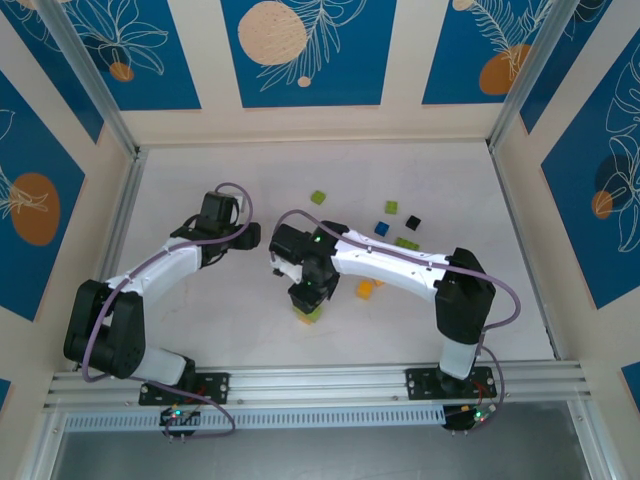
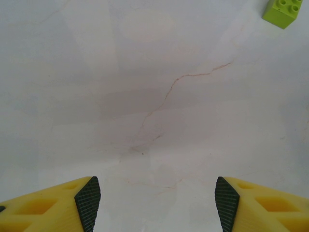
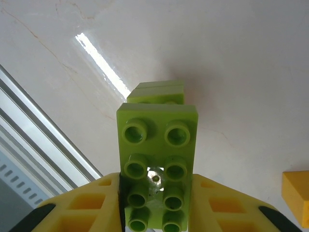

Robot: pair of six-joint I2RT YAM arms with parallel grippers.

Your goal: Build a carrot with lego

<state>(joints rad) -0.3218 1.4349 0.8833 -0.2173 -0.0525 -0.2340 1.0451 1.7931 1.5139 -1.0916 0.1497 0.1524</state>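
Observation:
My right gripper (image 1: 308, 298) (image 3: 155, 203) is shut on a long lime green lego brick (image 3: 157, 145), studs facing the camera, its yellow fingers (image 3: 217, 203) on both long sides. Just beyond that brick's far end sits another lime green piece (image 3: 157, 92), low over the table; whether the two touch I cannot tell. In the top view the held brick (image 1: 307, 314) shows under the gripper near the table's middle front. My left gripper (image 1: 218, 212) (image 2: 158, 203) hangs open over bare table at the left, with nothing between its fingers.
Loose lego lies behind and right of the right arm: lime green bricks (image 1: 318, 197) (image 1: 391, 207) (image 1: 406, 243), a blue one (image 1: 381, 228), a black one (image 1: 413, 221), an orange one (image 1: 366, 289) (image 3: 297, 195). A lime green brick (image 2: 282, 12) lies ahead of the left gripper.

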